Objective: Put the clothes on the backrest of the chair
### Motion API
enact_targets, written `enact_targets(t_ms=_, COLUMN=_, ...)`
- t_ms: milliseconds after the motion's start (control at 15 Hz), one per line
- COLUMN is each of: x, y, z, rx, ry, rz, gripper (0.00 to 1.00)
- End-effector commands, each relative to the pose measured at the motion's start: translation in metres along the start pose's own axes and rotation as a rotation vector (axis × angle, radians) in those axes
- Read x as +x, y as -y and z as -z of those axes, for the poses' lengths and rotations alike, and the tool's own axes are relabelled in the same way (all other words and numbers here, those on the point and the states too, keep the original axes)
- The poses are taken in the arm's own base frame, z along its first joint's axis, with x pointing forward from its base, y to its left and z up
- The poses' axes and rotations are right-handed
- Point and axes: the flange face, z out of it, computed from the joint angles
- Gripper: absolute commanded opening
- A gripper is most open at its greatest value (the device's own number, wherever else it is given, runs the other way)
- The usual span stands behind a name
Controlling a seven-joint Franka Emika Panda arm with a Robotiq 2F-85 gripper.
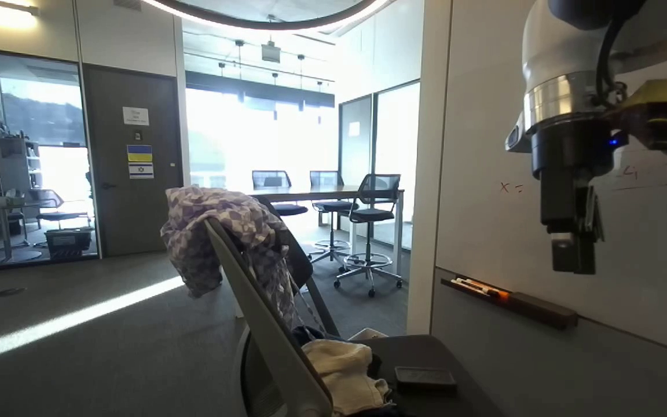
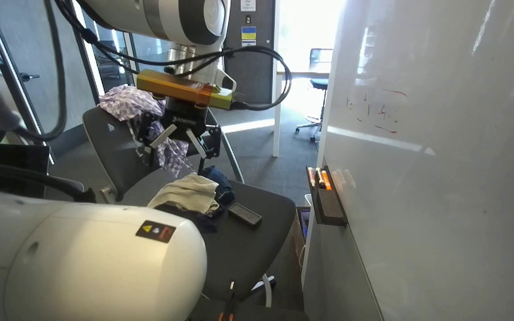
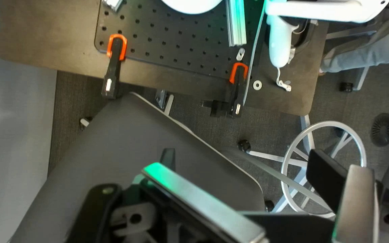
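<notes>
The clothes, a cream garment [image 1: 345, 370] [image 2: 188, 194] with a dark navy one [image 2: 222, 183] beside and under it, lie crumpled on the seat of the chair, near its backrest. The chair shows its dark grey seat [image 2: 252, 249] [image 3: 130, 145] and slanted backrest [image 2: 114, 147] [image 1: 264, 313]. My gripper [image 2: 175, 157] [image 1: 574, 263] [image 3: 248, 175] is open and empty, its fingers spread wide. It hangs above the seat, apart from the clothes. The clothes are out of the wrist view.
A mottled patterned garment [image 1: 217, 226] [image 2: 130, 102] hangs over the backrest top. A small dark block [image 1: 426, 377] [image 2: 245, 215] lies on the seat. A whiteboard [image 2: 440, 156] with a marker tray [image 1: 507, 301] stands alongside. A table [image 3: 46, 44] with clamps [image 3: 113, 64] borders the seat.
</notes>
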Motion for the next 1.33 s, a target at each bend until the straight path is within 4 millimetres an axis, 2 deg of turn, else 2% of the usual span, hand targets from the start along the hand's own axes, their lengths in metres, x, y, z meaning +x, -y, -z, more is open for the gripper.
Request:
enact_targets(t_ms=0, x=0.057, y=0.012, z=0.012, rx=-0.041, ry=-0.055, rz=0.128, gripper=1.0)
enact_targets(t_ms=333, x=0.133, y=0.027, z=0.019, rx=-0.13, ry=-0.132, rz=0.364, gripper=1.0)
enact_targets(t_ms=533, x=0.172, y=0.026, z=0.008, rx=-0.13, ry=-0.155, rz=0.501, gripper=1.0)
enact_targets(t_ms=800, x=0.231, y=0.027, z=-0.028, rx=-0.113, ry=-0.202, rz=0.602, gripper=1.0)
enact_targets(t_ms=1067, x=0.282, y=0.025, z=-0.082, rx=-0.113, ry=-0.227, rz=0.618, gripper=1.0)
enact_targets(t_ms=1267, x=0.313, y=0.001, z=-0.128, rx=-0.131, ry=-0.205, rz=0.579, gripper=1.0)
